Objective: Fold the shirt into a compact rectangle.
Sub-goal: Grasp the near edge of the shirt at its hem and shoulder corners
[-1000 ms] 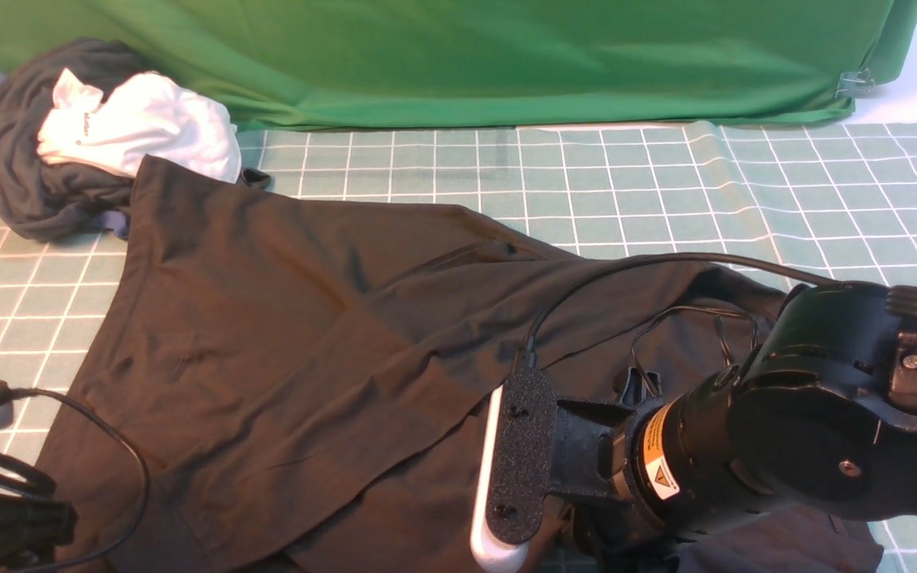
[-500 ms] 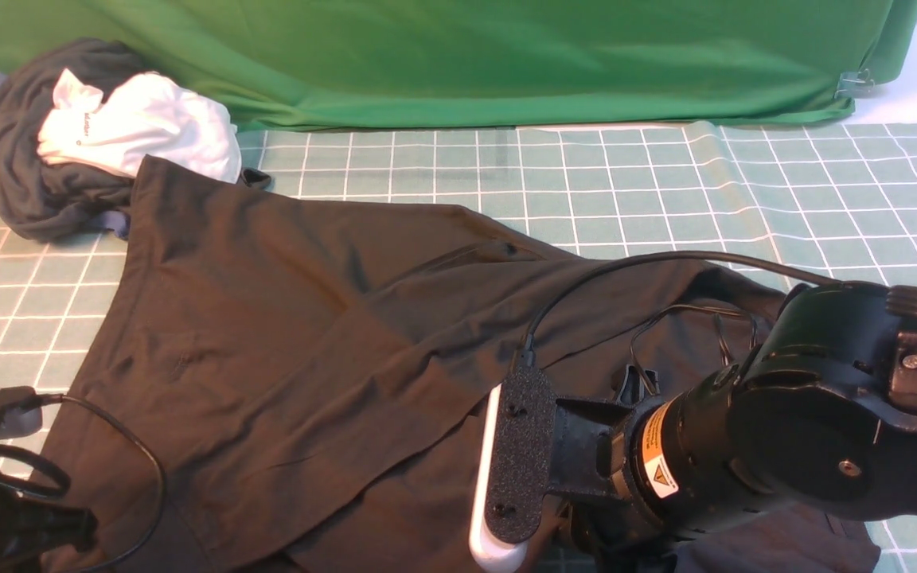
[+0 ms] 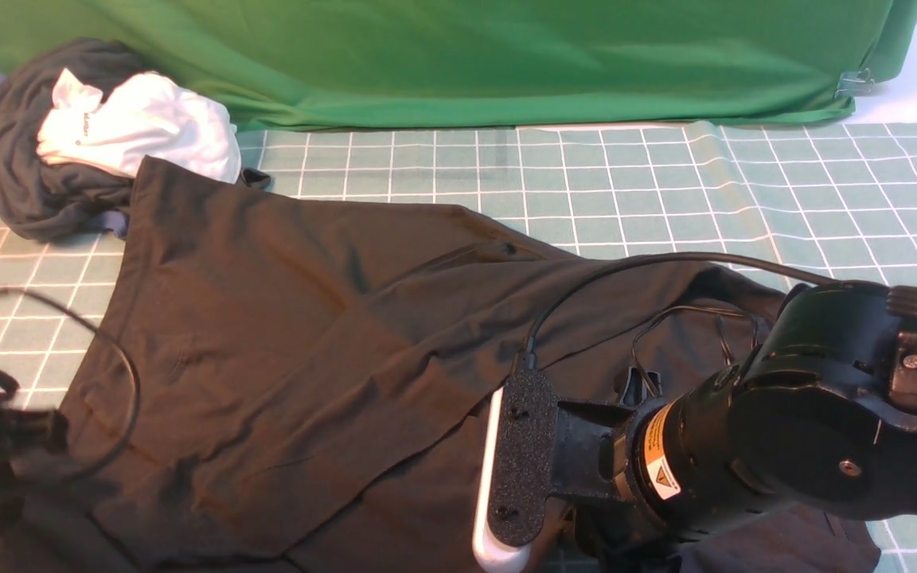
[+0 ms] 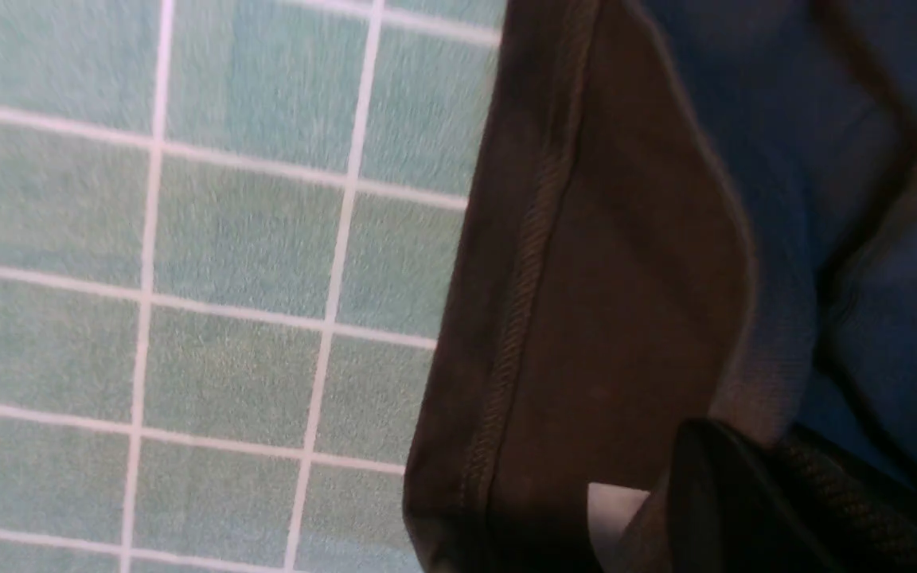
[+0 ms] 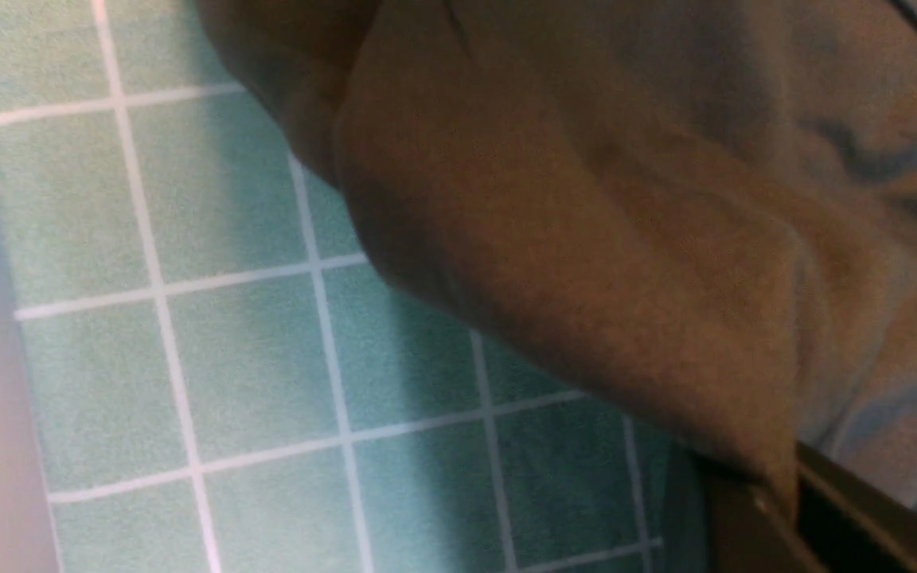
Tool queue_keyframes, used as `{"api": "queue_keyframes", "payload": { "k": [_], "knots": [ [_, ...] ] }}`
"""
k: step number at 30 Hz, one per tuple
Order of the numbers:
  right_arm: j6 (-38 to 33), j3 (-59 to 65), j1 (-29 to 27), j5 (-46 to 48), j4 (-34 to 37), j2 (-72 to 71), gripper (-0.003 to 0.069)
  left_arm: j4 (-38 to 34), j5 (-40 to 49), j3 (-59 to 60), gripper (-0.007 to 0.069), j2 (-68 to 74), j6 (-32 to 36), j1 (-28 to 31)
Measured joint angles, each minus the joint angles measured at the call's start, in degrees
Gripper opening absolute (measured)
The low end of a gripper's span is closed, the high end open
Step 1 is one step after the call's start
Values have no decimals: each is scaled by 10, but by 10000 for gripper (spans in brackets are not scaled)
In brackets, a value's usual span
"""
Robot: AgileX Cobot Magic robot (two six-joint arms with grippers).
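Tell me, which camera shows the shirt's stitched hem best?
The left wrist view: the hem runs close up, its stitching plain. The front view shows most of the shirt spread out, but no stitching. The right wrist view shows only a plain fold of cloth.

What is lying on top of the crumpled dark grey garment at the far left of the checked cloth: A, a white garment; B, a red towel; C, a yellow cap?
A: a crumpled white garment rests on the dark grey garment, just beyond the large black-brown shirt.
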Motion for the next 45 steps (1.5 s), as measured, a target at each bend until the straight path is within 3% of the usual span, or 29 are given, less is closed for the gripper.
{"api": "queue_keyframes", "payload": {
  "k": [5,11,20,23,26,27,30,35,40,45],
  "knots": [
    [22,-25,-1,11,-39,0,33,-9,4,-35,3,-8,0,0],
    [34,-52,-51,9,-61,0,31,-53,-13,-73,2,-8,7,0],
    [34,-54,-77,10,-47,0,31,-7,82,-64,13,6,-9,0],
    [34,-54,-77,9,-38,0,31,-5,85,-16,76,11,-11,0],
    [34,-54,-77,8,-35,0,31,23,56,39,211,12,-14,0],
    [34,-54,-77,8,-35,0,31,26,54,45,222,12,-16,0],
    [34,-54,-77,3,-34,0,31,62,8,81,426,16,-67,0],
    [34,-54,-77,-3,-32,0,31,71,-12,91,589,44,-82,0],
    [34,-54,-77,-4,-31,0,31,44,-33,91,610,95,-61,0],
    [33,-54,-77,-4,-30,0,31,33,-41,91,515,150,-46,0]
  ]
}}
